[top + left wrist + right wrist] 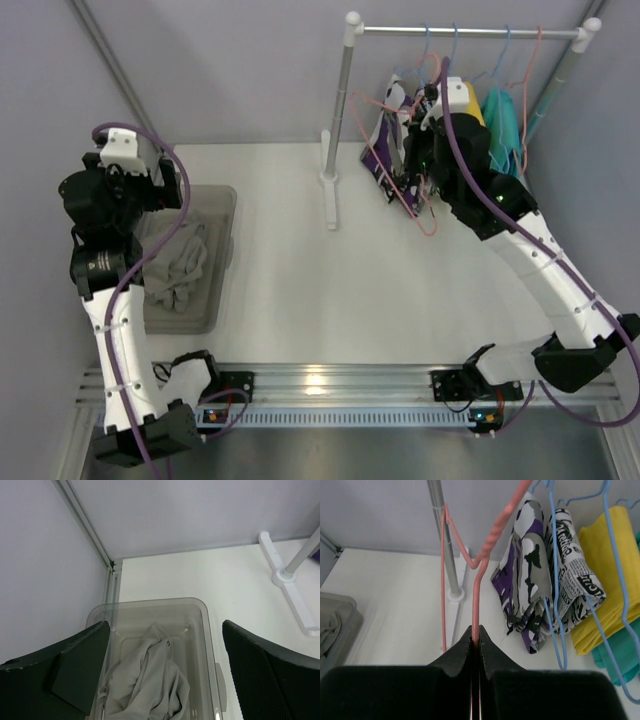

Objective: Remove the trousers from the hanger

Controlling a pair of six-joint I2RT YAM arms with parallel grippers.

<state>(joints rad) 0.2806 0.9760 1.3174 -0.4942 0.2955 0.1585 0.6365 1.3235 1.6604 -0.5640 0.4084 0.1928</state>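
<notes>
Grey trousers (150, 680) lie crumpled in a clear grey bin (150, 605) at the table's left; they also show in the top view (180, 262). My left gripper (165, 630) hovers above the bin, open and empty; the top view shows it too (170, 185). My right gripper (476, 632) is shut on the wire of a bare pink hanger (476, 580), held in front of the clothes rack. In the top view the right gripper (418, 150) is beside the hanging clothes, and the pink hanger (430, 228) slants down across them.
The white rack's pole (340, 120) and foot stand at the table's back middle. On its rail hang purple camouflage trousers (525, 580), a newsprint garment (570, 580), a yellow one (610, 570) and a teal one (620, 660) on blue hangers. Grey walls close in on left and right.
</notes>
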